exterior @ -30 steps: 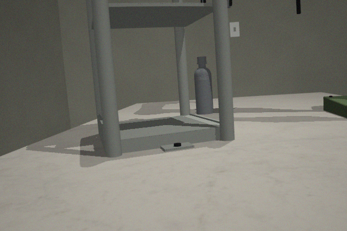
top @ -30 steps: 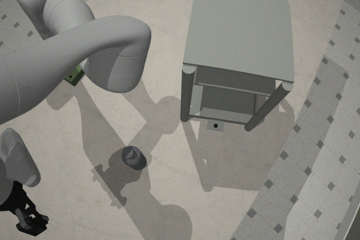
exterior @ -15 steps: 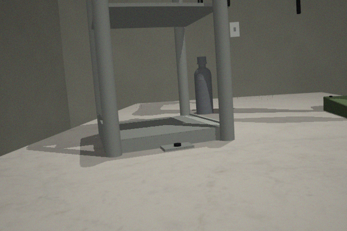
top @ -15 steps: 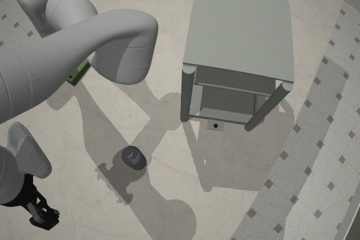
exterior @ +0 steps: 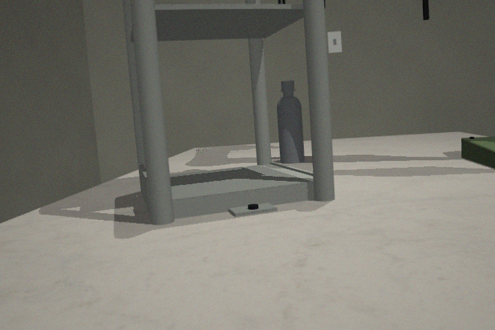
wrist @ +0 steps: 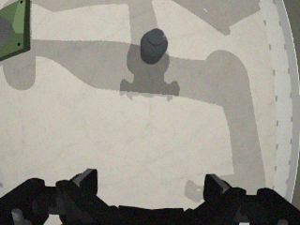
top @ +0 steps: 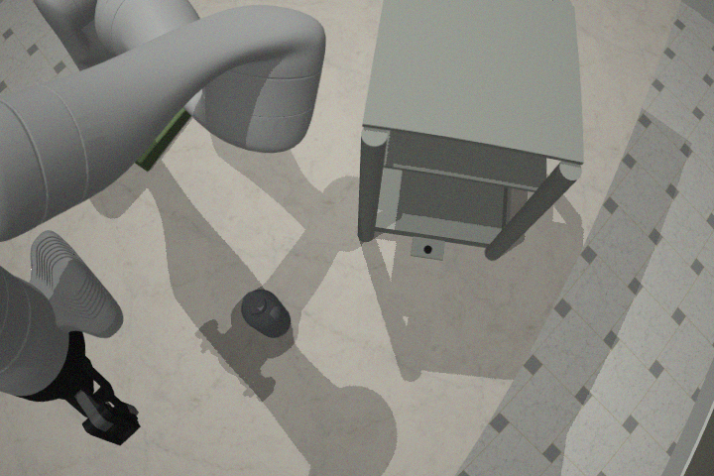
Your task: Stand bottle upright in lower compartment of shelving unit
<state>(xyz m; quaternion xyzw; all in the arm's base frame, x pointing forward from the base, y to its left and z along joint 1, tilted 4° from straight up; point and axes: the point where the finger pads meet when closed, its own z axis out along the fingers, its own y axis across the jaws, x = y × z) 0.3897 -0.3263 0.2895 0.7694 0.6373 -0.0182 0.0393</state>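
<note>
A dark grey bottle (top: pixel 266 312) stands upright, cap up, on the table top, outside the shelving unit (top: pixel 470 129) and to its left front. In the exterior view the bottle (exterior: pixel 290 124) shows behind the unit's posts. The lower compartment's floor (exterior: pixel 232 183) is bare. My gripper (top: pixel 110 417) is open and empty, high above the table and well away from the bottle. In the wrist view the bottle (wrist: pixel 153 45) lies far ahead of my spread fingers.
A small grey plate with a black knob (top: pixel 426 248) lies on the table just in front of the unit's lip. The arm's green base (exterior: pixel 485 150) stands at one side of the table. The table's edge borders a tiled floor (top: pixel 650 281).
</note>
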